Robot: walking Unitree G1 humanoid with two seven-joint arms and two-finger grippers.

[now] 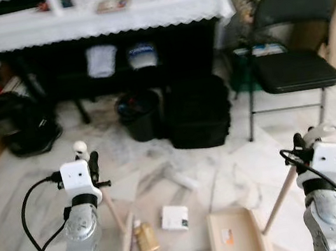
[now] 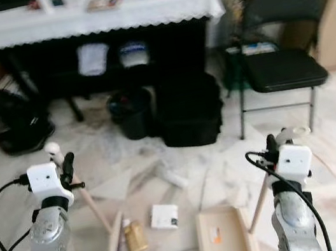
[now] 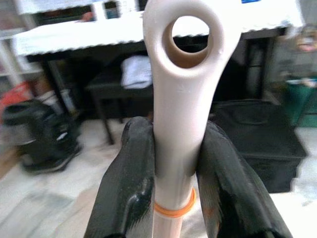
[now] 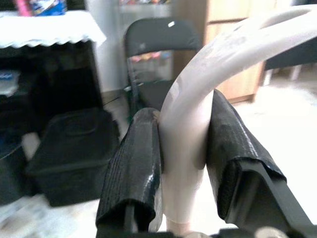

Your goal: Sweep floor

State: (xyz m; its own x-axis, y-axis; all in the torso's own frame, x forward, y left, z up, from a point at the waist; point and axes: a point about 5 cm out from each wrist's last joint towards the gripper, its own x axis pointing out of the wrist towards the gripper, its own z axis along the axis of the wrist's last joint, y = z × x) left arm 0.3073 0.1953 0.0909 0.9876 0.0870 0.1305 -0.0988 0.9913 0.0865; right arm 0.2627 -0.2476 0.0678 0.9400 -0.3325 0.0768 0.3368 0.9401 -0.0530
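My left gripper (image 1: 92, 163) is shut on the top of a pale broom handle (image 3: 181, 99), which has a round hole at its end. The handle slants down to the broom head (image 1: 126, 239) lying on the marble floor. My right gripper (image 1: 302, 141) is shut on the curved white grip (image 4: 198, 99) of a wooden stick that runs down to a beige dustpan (image 1: 238, 246) resting on the floor between my arms. Litter lies in front of me: a small white box (image 1: 174, 218), a brownish bottle (image 1: 145, 237) and a white roll (image 1: 180, 178).
Ahead stands a table with a white cloth (image 1: 105, 17), with a black bucket (image 1: 139, 114) and a black box (image 1: 197, 113) beneath it. A black folding chair (image 1: 294, 69) stands at the right and a black bag (image 1: 22, 124) at the left.
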